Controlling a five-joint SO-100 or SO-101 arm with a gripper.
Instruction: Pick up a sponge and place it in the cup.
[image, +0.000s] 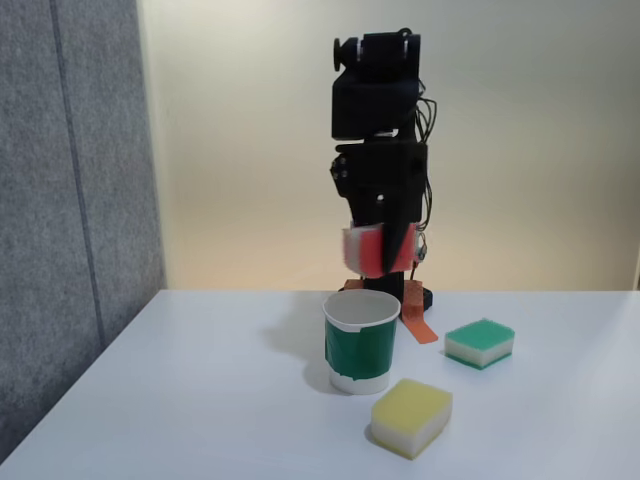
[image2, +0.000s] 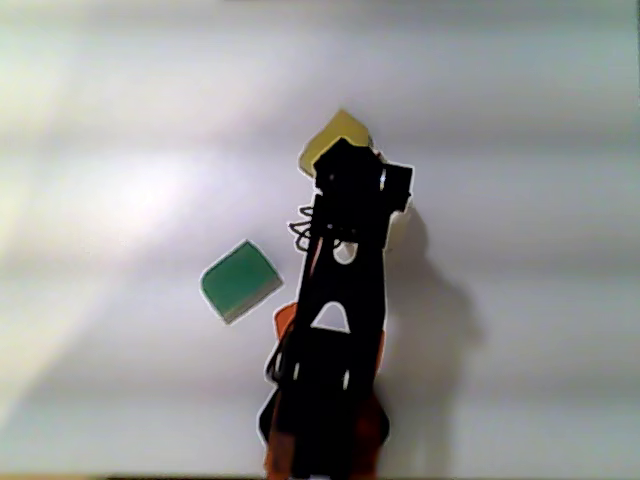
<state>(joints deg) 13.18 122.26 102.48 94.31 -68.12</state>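
Note:
In the fixed view my gripper (image: 383, 255) hangs above the table, shut on the red-topped sponge (image: 368, 250), whose red and white layers show between the black fingers. The sponge is held a short way above the green paper cup (image: 361, 342), which stands upright on the white table with its white rim and inside open to the top. In the other view, looking down, the black arm (image2: 335, 330) covers the cup and the held sponge.
A green-topped sponge (image: 480, 342) lies right of the cup in the fixed view, and left of the arm (image2: 240, 281) in the other view. A yellow sponge (image: 411, 416) lies in front of the cup, its corner (image2: 335, 135) showing beyond the arm. A grey partition (image: 70, 200) stands at the left.

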